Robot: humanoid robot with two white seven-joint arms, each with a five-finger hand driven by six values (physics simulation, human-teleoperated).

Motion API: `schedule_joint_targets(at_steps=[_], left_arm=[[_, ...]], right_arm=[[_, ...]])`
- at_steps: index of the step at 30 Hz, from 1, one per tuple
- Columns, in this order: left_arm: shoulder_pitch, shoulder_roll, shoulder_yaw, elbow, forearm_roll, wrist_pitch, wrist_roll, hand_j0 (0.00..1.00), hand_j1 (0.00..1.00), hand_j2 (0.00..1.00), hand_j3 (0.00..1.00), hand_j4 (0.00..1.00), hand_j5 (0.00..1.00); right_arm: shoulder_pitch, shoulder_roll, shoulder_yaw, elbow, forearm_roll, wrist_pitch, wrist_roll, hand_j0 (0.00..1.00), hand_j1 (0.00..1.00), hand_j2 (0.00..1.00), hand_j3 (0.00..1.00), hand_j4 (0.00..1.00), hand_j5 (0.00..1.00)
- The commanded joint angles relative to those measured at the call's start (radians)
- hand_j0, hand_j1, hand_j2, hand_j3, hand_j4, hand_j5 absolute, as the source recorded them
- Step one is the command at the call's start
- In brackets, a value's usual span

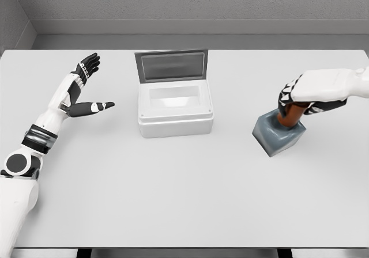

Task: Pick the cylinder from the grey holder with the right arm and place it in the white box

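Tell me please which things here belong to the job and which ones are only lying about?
Belong to the job:
- reddish-brown cylinder, gripped by right hand
- grey block-shaped holder, turned at an angle
- white open-lidded box

Only there:
- left hand, open, holding nothing
- white table

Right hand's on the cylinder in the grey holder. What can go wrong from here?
1. The grey holder sits flat, only turned; pulling the cylinder at an angle may drag or tip it.
2. The right hand covers most of the cylinder, so grip security is unclear.
3. The white box has its lid up at the back; a low carry could clip its rim.
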Motion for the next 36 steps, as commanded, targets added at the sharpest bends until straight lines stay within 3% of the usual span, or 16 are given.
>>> schedule_joint_targets(at_steps=[1, 15, 36], left_arm=[[0.0, 0.001, 0.0, 0.0, 0.006, 0.0, 0.0, 1.0, 1.0, 1.0, 1.0, 1.0, 1.0], [0.0, 0.001, 0.0, 0.0, 0.006, 0.002, 0.0, 1.0, 1.0, 1.0, 1.0, 1.0, 1.0], [0.0, 0.001, 0.0, -0.001, 0.006, 0.0, 0.0, 1.0, 1.0, 1.0, 1.0, 1.0, 1.0]], right_arm=[[-0.005, -0.004, -0.003, -0.001, -0.005, -0.011, -0.001, 0.51, 0.51, 0.51, 0.51, 0.51, 0.51], [-0.066, 0.018, -0.006, -0.008, -0.003, -0.036, 0.021, 0.48, 0.48, 0.48, 0.48, 0.48, 0.48], [-0.15, 0.199, -0.003, 0.028, -0.002, -0.019, 0.026, 0.47, 0.47, 0.47, 0.47, 0.47, 0.47]])
